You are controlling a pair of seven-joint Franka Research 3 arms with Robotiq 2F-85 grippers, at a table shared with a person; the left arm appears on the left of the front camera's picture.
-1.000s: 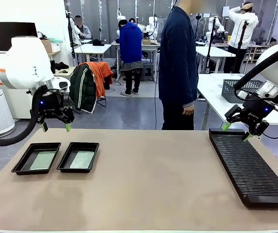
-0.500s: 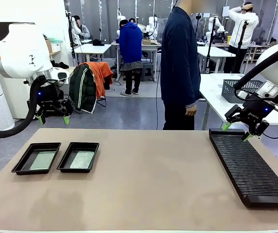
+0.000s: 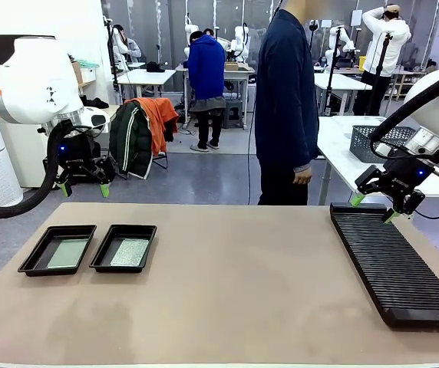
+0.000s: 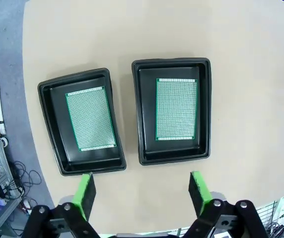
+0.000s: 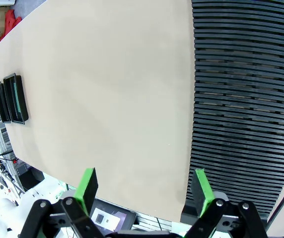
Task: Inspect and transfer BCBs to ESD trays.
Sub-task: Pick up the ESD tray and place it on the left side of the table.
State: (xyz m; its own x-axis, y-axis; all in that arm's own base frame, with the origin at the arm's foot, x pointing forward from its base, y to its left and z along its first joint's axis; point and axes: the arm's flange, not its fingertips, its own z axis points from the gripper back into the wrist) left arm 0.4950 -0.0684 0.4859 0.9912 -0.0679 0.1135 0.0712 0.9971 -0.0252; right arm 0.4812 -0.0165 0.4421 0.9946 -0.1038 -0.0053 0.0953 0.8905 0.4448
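The rack's (image 3: 394, 262) far end is cut off in the right wrist view.

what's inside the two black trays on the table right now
Each ESD tray holds one pale-green BCB lying flat on its floor. The tray floor beneath each board is covered, so nothing under them can be checked.

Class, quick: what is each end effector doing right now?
Left end effector: open, holding nothing.
Right end effector: open, holding nothing.
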